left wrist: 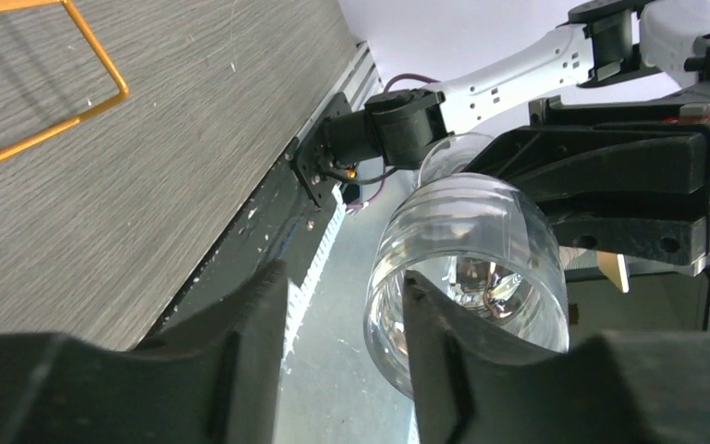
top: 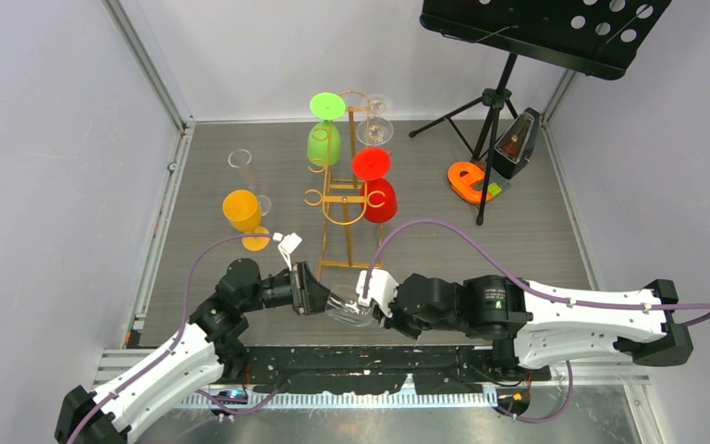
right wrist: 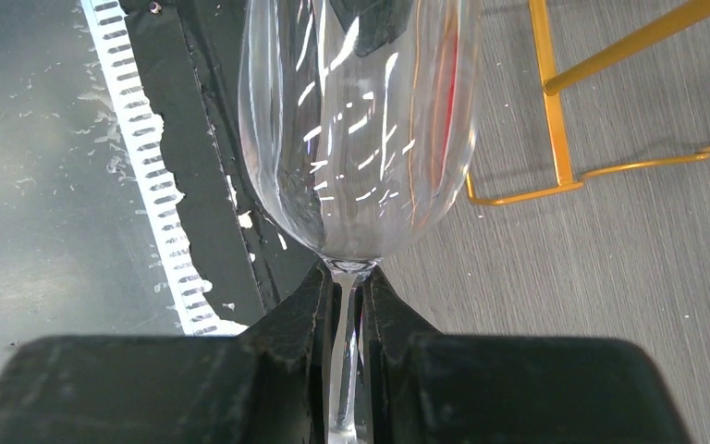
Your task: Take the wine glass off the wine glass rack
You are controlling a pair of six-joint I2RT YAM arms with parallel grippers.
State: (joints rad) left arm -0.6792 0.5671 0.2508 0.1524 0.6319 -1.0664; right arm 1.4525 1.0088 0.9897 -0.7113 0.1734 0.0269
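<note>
Right gripper (right wrist: 348, 282): black fingers fill the bottom of its wrist view, pinched narrow on the stem of the clear wine glass (right wrist: 361, 139), right under the bowl. Bowl points away from the wrist, lying roughly level above the near table (right wrist: 629, 305) edge. Gold base wire of the wine glass rack (right wrist: 555, 139) sits beside the bowl, apart from it.

Left gripper (left wrist: 342, 277): jaws partly open. Glass mouth faces this wrist camera. One finger (left wrist: 430, 351) overlaps the rim, the other stands clear to the side. Cannot tell whether the finger touches the glass or is inside the bowl.

Top view: glass hangs between the two grippers, just in front of the rack's base, off the hooks.

On the rack, stems up:
- green glass (top: 323, 143), left side
- red glass (top: 379, 199), right side
- second clear glass (top: 375, 128), top right

Orange glass (top: 241, 211) stands on the table left of the rack. Black music stand (top: 545, 28) at far right.
</note>
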